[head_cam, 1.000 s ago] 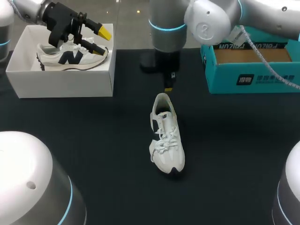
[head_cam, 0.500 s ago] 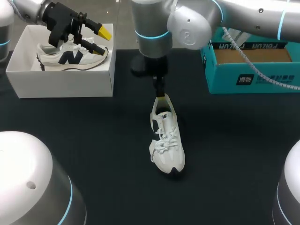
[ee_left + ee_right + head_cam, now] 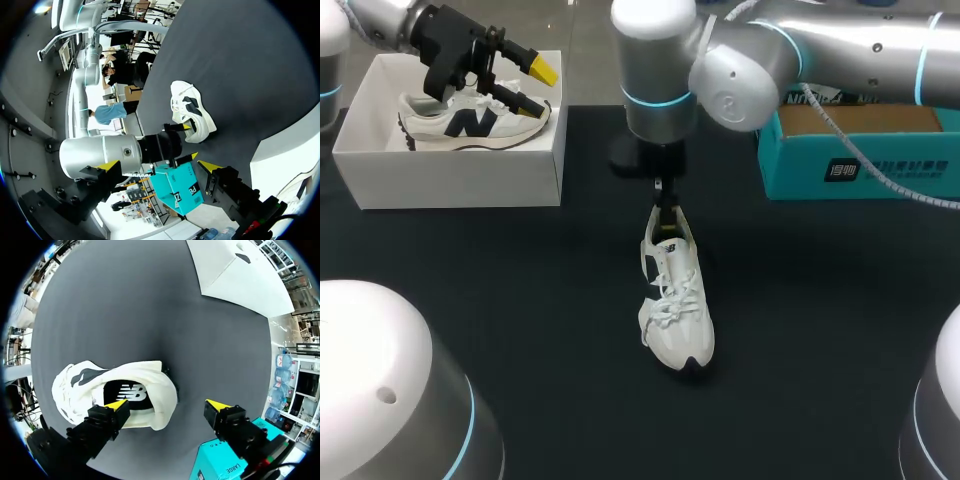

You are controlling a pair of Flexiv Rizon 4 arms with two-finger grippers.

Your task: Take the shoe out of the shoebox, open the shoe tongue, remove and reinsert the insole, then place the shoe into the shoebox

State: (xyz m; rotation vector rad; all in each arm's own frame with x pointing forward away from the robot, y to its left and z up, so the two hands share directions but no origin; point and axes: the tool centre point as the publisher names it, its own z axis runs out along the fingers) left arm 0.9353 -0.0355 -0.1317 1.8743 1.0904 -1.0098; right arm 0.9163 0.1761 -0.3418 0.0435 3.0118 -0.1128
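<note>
The counter is the only furniture to tell of: a broad, flat top covered from side to side in a plain, matte, near-black surface that fills most of the head view. Its far edge runs straight across high in that view, while its near edge and near corners cannot be seen. Light lies soft and even over it, so that it reads as dark grey in the wrist views, with one dimmer patch of shadow towards its middle.
</note>
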